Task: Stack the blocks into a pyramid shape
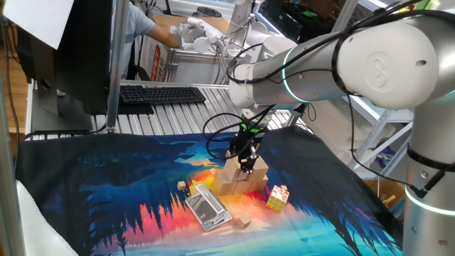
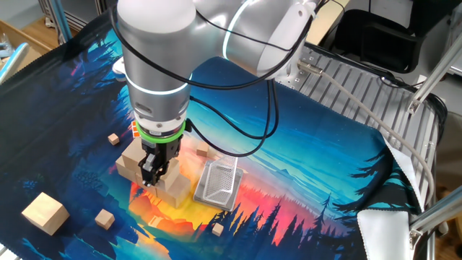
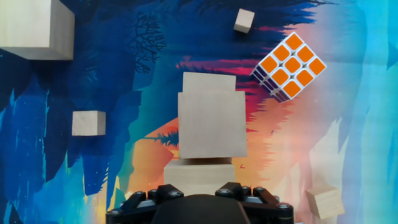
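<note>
Closest in, the tool hangs straight down over the stacked blocks at the middle of the worktop. Its jaws stand partly closed, and I cannot tell whether they grip an upper block or only flank it. In the hand view that block lies at six o'clock, beside another upper one, with a lower one at twelve. A spare block lies well apart at ten o'clock, and the puzzle cube at two. The step probably goes best with the block kept centred and square, the release made only once the block is seated flat, and the lift straight up.
</note>
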Robot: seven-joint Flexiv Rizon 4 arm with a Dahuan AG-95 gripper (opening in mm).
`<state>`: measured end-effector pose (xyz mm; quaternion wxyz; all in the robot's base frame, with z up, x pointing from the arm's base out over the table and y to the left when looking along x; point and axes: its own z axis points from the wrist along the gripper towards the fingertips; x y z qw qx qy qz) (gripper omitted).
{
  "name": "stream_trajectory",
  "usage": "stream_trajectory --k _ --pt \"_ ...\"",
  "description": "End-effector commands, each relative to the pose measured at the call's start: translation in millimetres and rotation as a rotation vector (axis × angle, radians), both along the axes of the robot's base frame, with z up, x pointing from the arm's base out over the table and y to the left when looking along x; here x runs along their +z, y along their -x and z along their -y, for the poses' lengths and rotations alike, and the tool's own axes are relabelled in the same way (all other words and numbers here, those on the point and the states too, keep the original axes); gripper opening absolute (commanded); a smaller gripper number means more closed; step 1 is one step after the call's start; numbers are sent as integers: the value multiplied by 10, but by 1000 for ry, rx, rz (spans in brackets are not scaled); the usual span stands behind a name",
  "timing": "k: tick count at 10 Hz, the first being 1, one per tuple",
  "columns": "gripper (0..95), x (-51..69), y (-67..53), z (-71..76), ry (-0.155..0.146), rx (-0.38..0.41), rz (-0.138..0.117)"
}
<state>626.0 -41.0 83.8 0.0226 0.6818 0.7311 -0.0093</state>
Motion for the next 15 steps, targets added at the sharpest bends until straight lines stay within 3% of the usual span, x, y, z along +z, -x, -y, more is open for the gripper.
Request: stream_trajectory --k 1,15 --pt "0 -5 0 0 -2 -5 -1" --pt "0 -47 53 28 -9 -24 -9"
